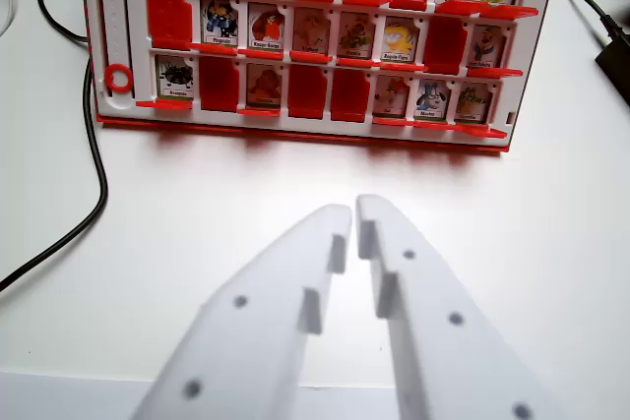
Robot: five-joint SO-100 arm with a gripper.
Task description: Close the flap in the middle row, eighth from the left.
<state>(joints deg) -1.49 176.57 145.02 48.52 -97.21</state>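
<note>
My gripper (355,211) filled the lower middle of the frame, and my two white fingers (295,282) were almost pressed together, holding nothing. They hung over the white table (512,243). The red game board (315,36) stood across the top. The middle row's eighth flap (485,47), at upper right, showed its picture, open.

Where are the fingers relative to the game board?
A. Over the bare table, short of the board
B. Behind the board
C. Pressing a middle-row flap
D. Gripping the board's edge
A: the fingers hang nearly together over the white table, clear of the board and its flaps.
</note>
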